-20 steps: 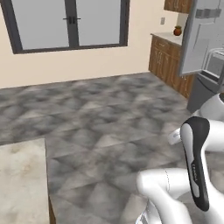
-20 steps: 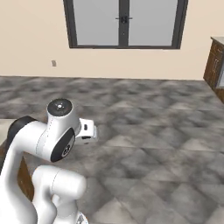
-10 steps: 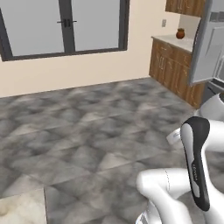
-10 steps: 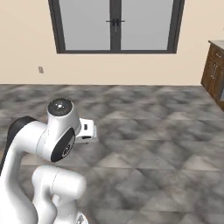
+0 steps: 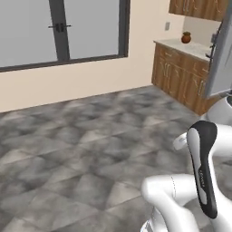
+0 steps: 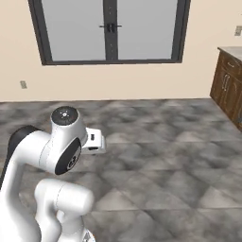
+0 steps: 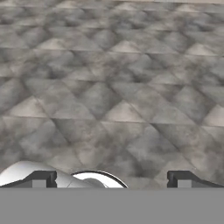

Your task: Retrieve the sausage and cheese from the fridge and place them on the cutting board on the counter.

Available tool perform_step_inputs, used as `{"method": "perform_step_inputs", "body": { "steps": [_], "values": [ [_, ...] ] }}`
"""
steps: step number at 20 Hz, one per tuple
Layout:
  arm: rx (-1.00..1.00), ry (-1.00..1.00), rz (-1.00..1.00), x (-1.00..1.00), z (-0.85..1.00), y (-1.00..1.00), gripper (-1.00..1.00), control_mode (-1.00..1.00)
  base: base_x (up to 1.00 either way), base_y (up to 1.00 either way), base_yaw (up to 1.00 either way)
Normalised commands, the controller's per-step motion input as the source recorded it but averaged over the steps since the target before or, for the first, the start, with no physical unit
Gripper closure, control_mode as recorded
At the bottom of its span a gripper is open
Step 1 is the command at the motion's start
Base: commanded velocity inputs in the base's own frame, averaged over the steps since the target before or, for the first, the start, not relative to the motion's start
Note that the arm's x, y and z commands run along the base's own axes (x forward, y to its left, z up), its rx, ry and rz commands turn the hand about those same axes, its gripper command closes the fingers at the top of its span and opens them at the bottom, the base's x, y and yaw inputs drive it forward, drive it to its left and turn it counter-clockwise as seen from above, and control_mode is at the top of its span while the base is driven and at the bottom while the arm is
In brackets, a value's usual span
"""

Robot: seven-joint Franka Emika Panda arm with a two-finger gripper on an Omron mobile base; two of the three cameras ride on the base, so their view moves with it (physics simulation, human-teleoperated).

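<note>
A white robot arm with dark joints stands folded over a grey and tan mottled tile floor [image 5: 90,149] in a kitchen. In the hand view, the tool [image 7: 111,179] points down at the floor, its two dark fingertips [image 7: 41,178] set wide apart at the bottom edge, fully open with nothing between them.

In the left base view, a grey fridge [image 5: 219,59] door panel stands at the right edge. Beside it, a counter [image 5: 183,46] with a pale top over wooden cabinets runs along the far wall at the upper right; a small reddish-brown pot [image 5: 186,37] sits on the counter near its far edge. More wooden cabinets hang on the wall above.

A large dark-framed glass double door [image 6: 111,30] is set in the cream wall straight ahead in the right base view. The end of the counter also shows at that view's right edge. The sausage, cheese and cutting board cannot be made out.
</note>
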Motion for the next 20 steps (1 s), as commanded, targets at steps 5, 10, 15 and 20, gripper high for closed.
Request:
{"method": "perform_step_inputs", "body": {
  "steps": [5,10,15,20],
  "values": [
    [0.0,0.0,0.0,0.0,0.0,0.0,-1.0,1.0,1.0,0.06,-0.23],
    [0.0,0.0,0.0,0.0,0.0,0.0,-1.0,1.0,0.89,0.31,-0.61],
    [0.0,0.0,0.0,0.0,0.0,0.0,-1.0,1.0,0.77,0.34,-0.67],
    [0.0,0.0,0.0,0.0,0.0,0.0,-1.0,1.0,0.66,0.36,-0.72]
  ]
}}
